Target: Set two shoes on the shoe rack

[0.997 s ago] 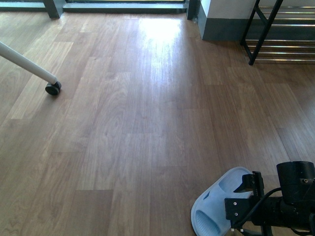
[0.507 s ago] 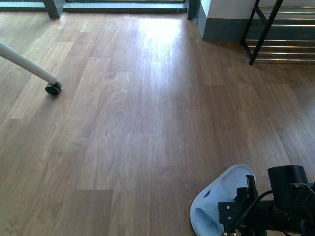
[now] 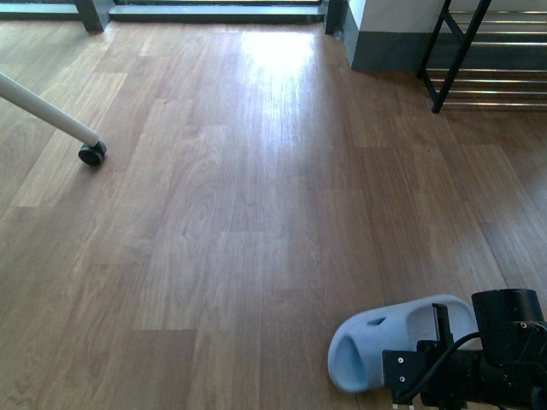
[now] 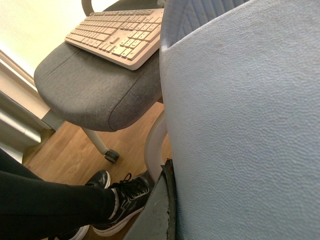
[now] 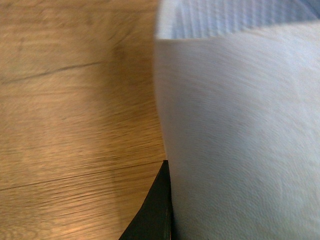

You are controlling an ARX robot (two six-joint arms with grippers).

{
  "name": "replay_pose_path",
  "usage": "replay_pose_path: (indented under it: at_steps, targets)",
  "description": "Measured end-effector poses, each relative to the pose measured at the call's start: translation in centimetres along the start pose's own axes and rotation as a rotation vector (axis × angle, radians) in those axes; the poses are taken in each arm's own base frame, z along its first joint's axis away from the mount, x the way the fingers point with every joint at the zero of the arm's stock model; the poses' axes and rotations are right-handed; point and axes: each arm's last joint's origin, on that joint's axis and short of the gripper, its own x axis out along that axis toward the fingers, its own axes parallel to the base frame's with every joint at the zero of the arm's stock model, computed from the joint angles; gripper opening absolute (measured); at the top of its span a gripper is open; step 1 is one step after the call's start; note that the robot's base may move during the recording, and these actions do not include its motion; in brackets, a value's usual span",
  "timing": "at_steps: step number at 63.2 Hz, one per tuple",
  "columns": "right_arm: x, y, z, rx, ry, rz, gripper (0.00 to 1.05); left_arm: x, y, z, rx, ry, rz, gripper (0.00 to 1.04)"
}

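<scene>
A light blue slipper (image 3: 385, 342) lay turned on its side low over the wooden floor (image 3: 239, 213) at near right, the side of its strap clamped in the jaws of the right gripper (image 3: 438, 337). A second light blue slipper (image 4: 240, 125) was held aloft in the closed jaws of the left gripper (image 4: 169, 195), above a grey office chair (image 4: 95, 85) carrying a keyboard (image 4: 120, 35), with a person's black sneakers (image 4: 125, 200) on the floor below. The shoe rack (image 3: 479, 77) stood well apart at far right, a castor (image 3: 91, 154) at far left
</scene>
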Motion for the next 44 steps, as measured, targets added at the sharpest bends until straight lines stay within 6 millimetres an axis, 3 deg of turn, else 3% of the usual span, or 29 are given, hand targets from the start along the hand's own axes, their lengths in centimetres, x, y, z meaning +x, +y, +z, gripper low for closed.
replay_pose_path:
  at_steps: [8,17,30,35,40,44]
  targets:
    - [-2.4,-2.7,1.7,0.082,0.01,-0.134,0.01,0.0,0.0,0.0,0.0,0.0,0.0,0.02]
    - [-6.6,-5.9,3.8,0.248,0.011,-0.278,0.01,0.0,0.0,0.0,0.0,0.0,0.0,0.02]
    - [-15.9,-9.6,6.8,0.538,-0.068,-0.431,0.01,0.0,0.0,0.0,0.0,0.0,0.0,0.02]
    - [-21.0,-11.2,7.8,0.646,-0.124,-0.519,0.01,0.0,0.0,0.0,0.0,0.0,0.0,0.02]
    - [-24.3,-11.6,8.3,0.705,-0.157,-0.584,0.01,0.0,0.0,0.0,0.0,0.0,0.0,0.02]
    - [-28.0,-11.4,8.8,0.761,-0.195,-0.668,0.01,0.0,0.0,0.0,0.0,0.0,0.0,0.02]
